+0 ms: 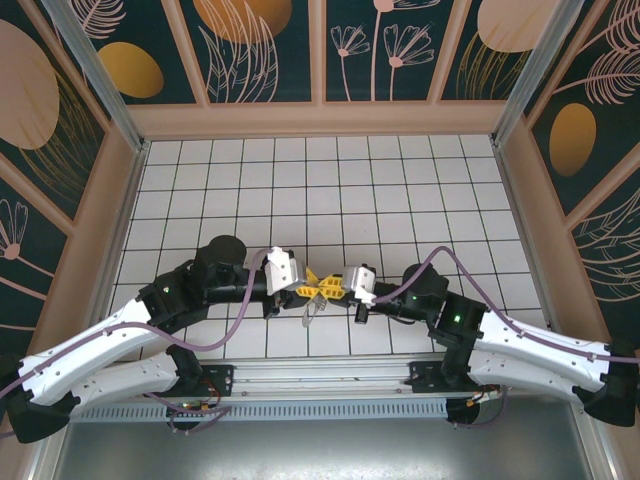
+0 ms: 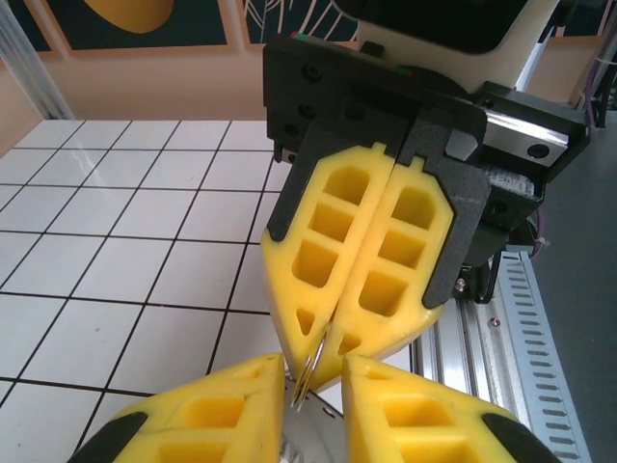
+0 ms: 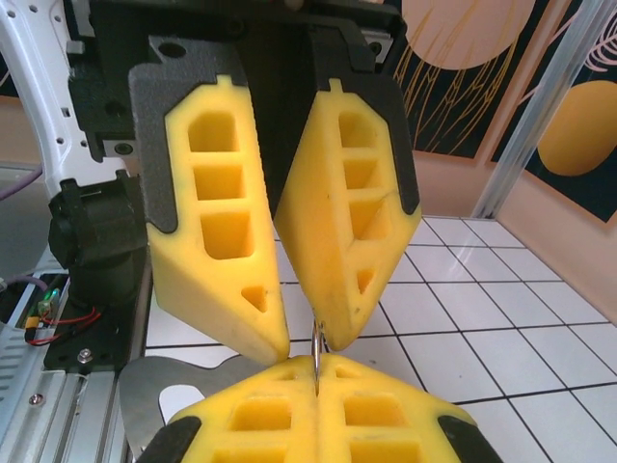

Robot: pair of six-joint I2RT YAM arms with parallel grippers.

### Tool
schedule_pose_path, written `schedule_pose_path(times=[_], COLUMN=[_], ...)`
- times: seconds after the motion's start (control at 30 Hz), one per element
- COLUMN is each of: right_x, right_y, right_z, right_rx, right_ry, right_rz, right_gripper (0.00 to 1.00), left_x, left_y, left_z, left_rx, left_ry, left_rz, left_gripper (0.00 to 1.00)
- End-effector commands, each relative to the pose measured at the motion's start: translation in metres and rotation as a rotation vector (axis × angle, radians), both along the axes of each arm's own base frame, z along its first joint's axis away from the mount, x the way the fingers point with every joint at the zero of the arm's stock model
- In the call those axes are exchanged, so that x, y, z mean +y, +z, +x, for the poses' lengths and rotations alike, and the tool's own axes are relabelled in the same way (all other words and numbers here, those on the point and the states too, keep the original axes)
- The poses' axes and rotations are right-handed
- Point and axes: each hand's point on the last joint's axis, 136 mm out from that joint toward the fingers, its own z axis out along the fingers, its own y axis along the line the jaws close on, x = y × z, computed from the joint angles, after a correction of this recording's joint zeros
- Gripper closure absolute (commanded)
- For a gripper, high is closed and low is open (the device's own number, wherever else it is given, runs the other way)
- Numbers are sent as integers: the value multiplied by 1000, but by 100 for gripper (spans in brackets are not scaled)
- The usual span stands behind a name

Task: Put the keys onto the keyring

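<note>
We see the right hand (image 3: 315,371) shut tight. Its two yellow fingers (image 3: 260,417) are pressed flat together on a thin wire ring (image 3: 316,347) that stands up out of the seam between them. The left hand (image 3: 304,340) faces it tip to tip, with its fingers a little apart. The wire ring sits in the narrow gap between their tips, and we cannot tell whether either of the left hand's tips touches it.

From the left wrist view the same gap shows on both sides of the wire, so this hand grips nothing.

The keyring (image 1: 311,312) hangs just under the meeting fingertips, on their near side. Its grey oval loop (image 3: 145,386) shows low beside the right hand's fingers.

Both hands meet above the white tiled surface (image 1: 400,180), around the middle from left to right and toward its near edge. They are not far from the metal rail (image 1: 320,378) where the arms are bolted.
</note>
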Motion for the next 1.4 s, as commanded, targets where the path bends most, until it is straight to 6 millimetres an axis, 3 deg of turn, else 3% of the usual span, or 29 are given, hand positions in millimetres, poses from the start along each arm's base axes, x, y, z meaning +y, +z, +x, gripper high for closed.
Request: schedule_pose_path(times=[0.0, 0.17, 0.37, 0.5, 0.63, 0.73, 1.1, 1.27, 1.37], right_x=[-3, -1, 1, 2, 1, -1, -8, -7, -5], right_y=[35, 36, 33, 30, 24, 19, 10, 13, 14], right_z=[-9, -12, -12, -9, -6, -1, 9, 7, 4], right_rx=[-56, -50, -45, -36, -23, -15, -15, -21, -23], right_ry=[34, 56, 59, 50, 26, -3, -71, -59, -41], right_rz=[108, 125, 116, 105, 85, 61, 10, 18, 25], right_gripper=[100, 100, 100, 100, 82, 76, 84, 92, 92], left_x=[0, -2, -3, -2, 1, 2, 3, 3, 2], left_y=[-2, -2, -1, 2, 7, 7, 5, 3, 3], left_z=[-1, -1, -3, -3, -1, 0, -1, -1, -2], left_rx=[-12, -13, -8, -20, -35, -35, -28, -26, -23], left_ry=[-4, -11, -23, -17, -1, 7, 4, 1, -2], left_rz=[-1, 0, -8, -20, -32, -24, -14, -8, -5], left_gripper=[76, 79, 100, 100, 100, 100, 100, 100, 100])
